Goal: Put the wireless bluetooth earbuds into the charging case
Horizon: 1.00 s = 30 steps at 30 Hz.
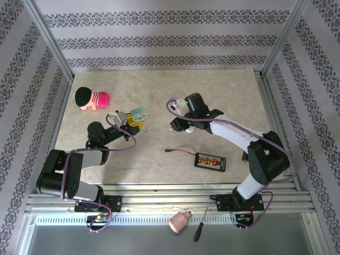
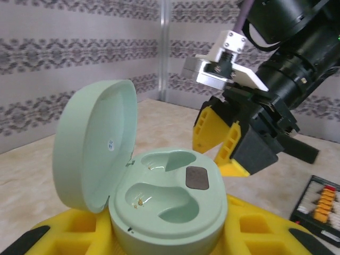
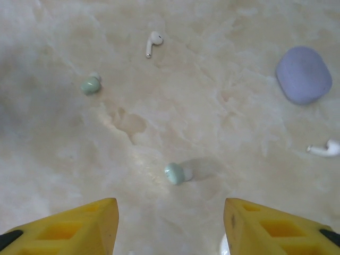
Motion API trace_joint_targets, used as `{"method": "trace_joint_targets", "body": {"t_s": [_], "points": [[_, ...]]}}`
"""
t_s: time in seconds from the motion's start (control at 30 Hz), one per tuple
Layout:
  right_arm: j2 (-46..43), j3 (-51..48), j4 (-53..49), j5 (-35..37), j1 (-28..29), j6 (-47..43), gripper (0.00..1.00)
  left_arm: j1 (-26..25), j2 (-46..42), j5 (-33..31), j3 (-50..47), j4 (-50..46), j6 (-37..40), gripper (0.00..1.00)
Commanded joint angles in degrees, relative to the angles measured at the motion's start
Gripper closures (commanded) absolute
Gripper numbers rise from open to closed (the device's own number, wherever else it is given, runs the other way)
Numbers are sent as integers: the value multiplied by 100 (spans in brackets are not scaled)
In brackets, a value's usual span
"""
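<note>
Marble tabletop point(image 3: 159, 117). Left gripper point(image 1: 129, 121) clamped on green charging case point(image 2: 170, 207), lid up. Right gripper point(image 3: 170, 223) spread, empty, just short of green earbud point(image 3: 173, 173); lavender case point(image 3: 303, 74) well beyond that earbud, rightward.

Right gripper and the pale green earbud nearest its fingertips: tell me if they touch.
Apart. The right wrist view shows bare table between the pale green earbud and both yellow fingers of the open right gripper.

Two robot arms with black joints and pale grey links: the left arm point(image 1: 79, 159) and the right arm point(image 1: 234, 133). Purple cables point(image 1: 130, 143) loop along both. The right gripper point(image 3: 170, 204) has blocky yellow fingers point(image 3: 79, 226) with hollow rectangular pockets.
</note>
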Motion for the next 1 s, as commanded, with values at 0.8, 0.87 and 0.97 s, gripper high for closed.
{"method": "trace_joint_targets", "body": {"t_s": [0.8,0.87,0.97], "points": [[3028,3131,-3030,2540,1122,-1004,67,768,-539,-656,-318,-214,233,64],[3088,3156,-3042,2617,1122,-1045,67,777,-543,-642,-318,-209,234,64],[3149,3203,-3071,2743,1123,-1085,68,787,-538,-630,-328,-196,237,64]]}}
